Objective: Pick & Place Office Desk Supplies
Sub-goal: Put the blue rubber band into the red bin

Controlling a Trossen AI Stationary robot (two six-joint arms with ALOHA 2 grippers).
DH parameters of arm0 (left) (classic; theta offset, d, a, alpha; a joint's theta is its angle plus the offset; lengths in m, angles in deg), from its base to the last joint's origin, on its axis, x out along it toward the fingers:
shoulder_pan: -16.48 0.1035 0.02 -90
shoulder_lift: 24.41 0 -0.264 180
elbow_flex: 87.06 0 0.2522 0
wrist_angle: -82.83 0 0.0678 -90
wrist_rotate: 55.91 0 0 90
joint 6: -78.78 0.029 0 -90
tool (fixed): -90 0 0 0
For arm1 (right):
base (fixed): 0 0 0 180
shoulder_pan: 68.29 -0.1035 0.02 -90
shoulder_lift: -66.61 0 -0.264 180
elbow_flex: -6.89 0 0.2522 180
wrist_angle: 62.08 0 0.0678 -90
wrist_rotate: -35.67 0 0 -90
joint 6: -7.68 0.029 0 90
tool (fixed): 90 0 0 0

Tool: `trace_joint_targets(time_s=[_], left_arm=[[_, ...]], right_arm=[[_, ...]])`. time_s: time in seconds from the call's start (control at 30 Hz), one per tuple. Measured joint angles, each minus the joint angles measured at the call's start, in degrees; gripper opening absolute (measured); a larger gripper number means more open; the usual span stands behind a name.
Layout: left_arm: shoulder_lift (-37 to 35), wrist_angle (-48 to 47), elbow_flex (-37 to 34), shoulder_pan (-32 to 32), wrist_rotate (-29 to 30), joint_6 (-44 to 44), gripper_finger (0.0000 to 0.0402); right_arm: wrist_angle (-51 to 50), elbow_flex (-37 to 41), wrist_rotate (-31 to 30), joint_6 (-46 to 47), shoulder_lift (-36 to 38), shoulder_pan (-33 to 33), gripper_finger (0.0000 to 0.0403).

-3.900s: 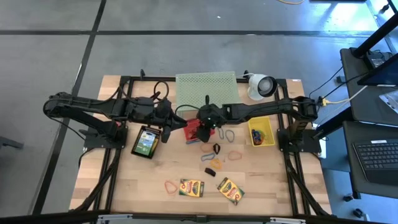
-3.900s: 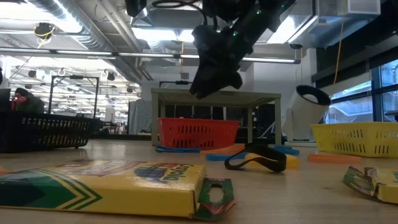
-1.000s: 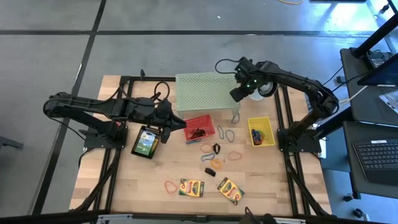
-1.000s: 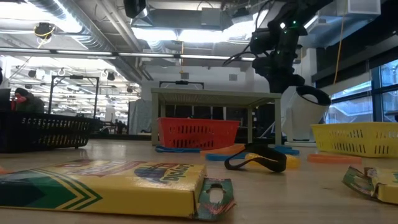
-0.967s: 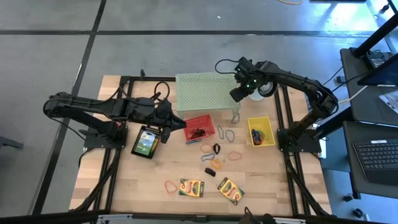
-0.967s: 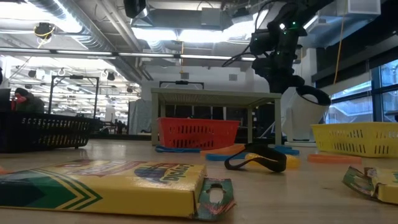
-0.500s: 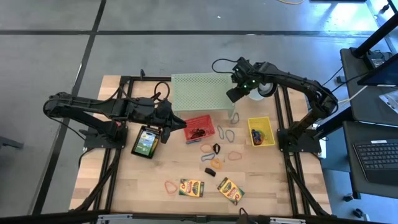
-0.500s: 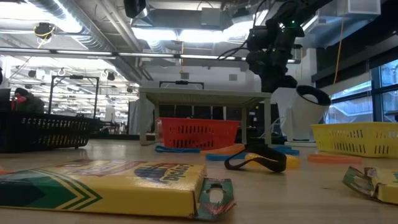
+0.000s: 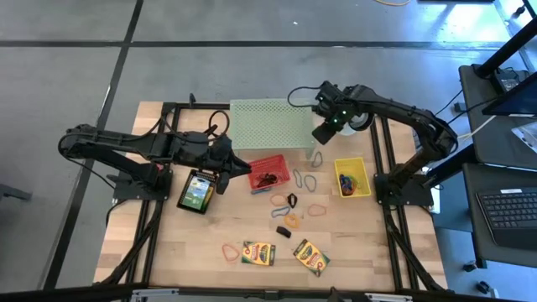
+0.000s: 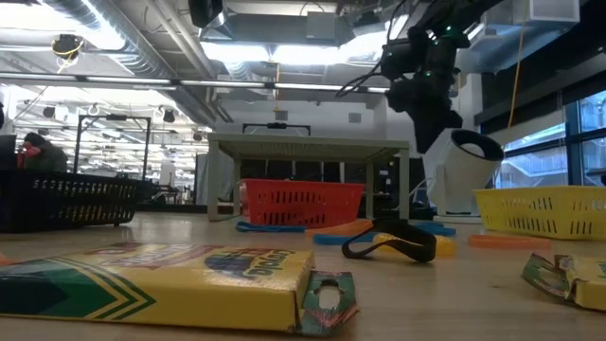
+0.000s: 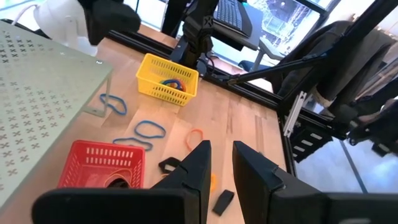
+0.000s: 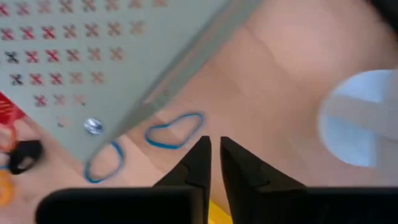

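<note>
My right pincer, fingers nearly together and empty, hovers by the perforated green stand; wrist view shows blue loops.

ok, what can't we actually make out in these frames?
- Red basket contents: dark tangle in high view, too small; low view shows only its wall.
- Left gripper: high view, by the red basket; contact unclear.
- Yellow basket: bands inside, count unclear.
- Near crayon box: low view, cut off by the edge.
- Right gripper: nothing seen held.
</note>
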Motion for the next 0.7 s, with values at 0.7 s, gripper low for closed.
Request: trace_joint_targets(time_s=[0.7], left_arm=[[0.0, -1.24, 0.0, 0.02, 1.04, 1.53, 0.0061]], right_arm=[[20.81, 27.52, 0.34, 3.83, 30.73, -13.05, 0.0079]])
